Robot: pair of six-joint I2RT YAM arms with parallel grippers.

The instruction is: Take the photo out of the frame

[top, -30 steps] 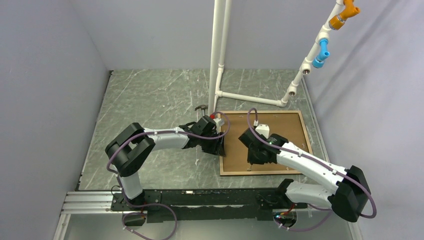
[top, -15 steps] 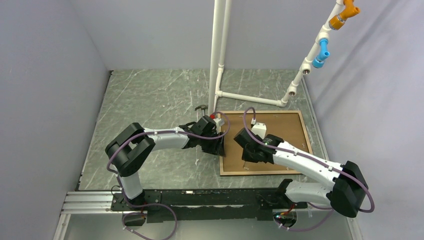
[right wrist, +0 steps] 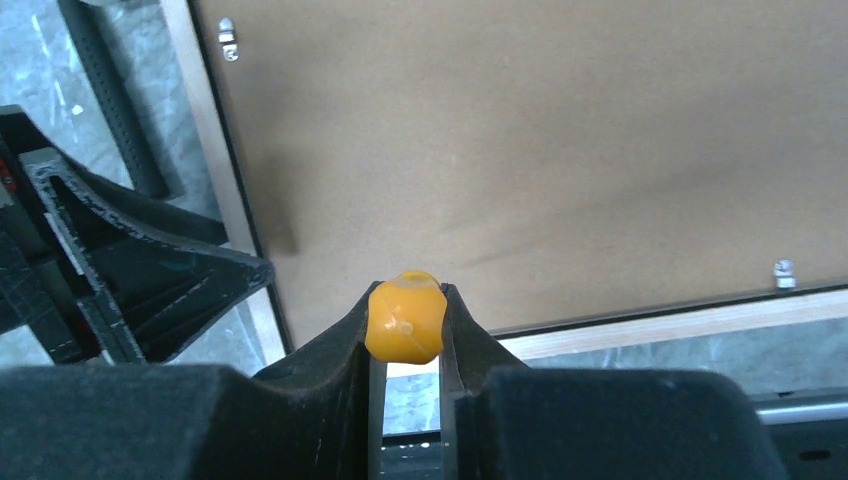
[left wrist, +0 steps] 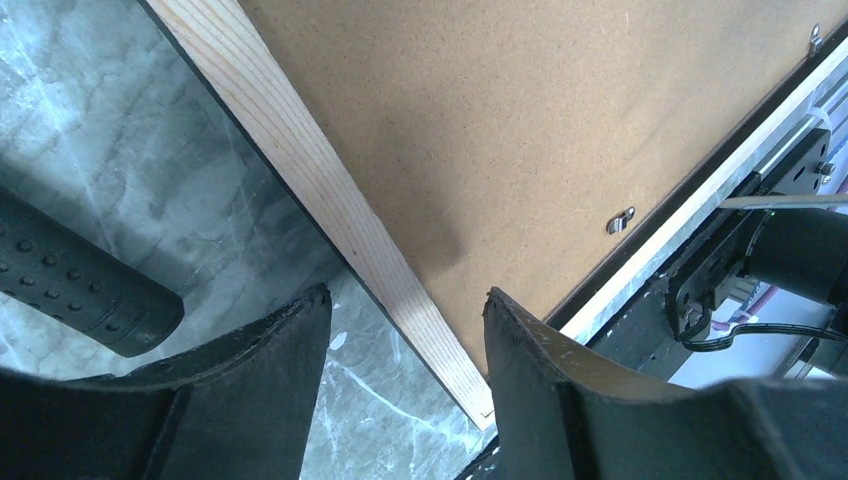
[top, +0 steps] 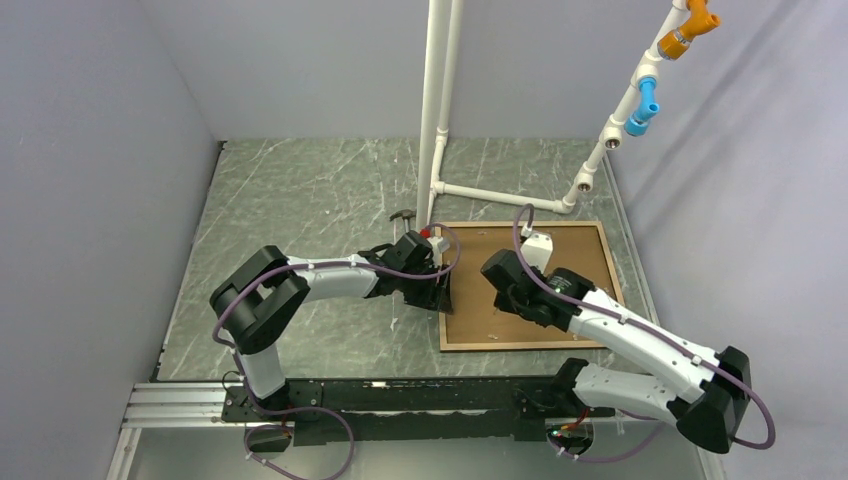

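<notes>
Evidently the frame (top: 527, 345) lies face down on the worktop (top: 300, 200), so the photo (top: 575, 255) shows only its brown board back. It sits inside the pale wood border and seems to be kept there by small metal clips (left wrist: 621, 218). The left tool (left wrist: 405, 310) stands spread astride the frame's left rail, likely placed to steady it against sliding. The right tool (right wrist: 407, 298) hovers over the board, pinching a small orange knob (right wrist: 403, 325), probably the handle of something for turning the clips aside. A black hammer handle (left wrist: 80, 290) rests just beside the frame, untouched.
</notes>
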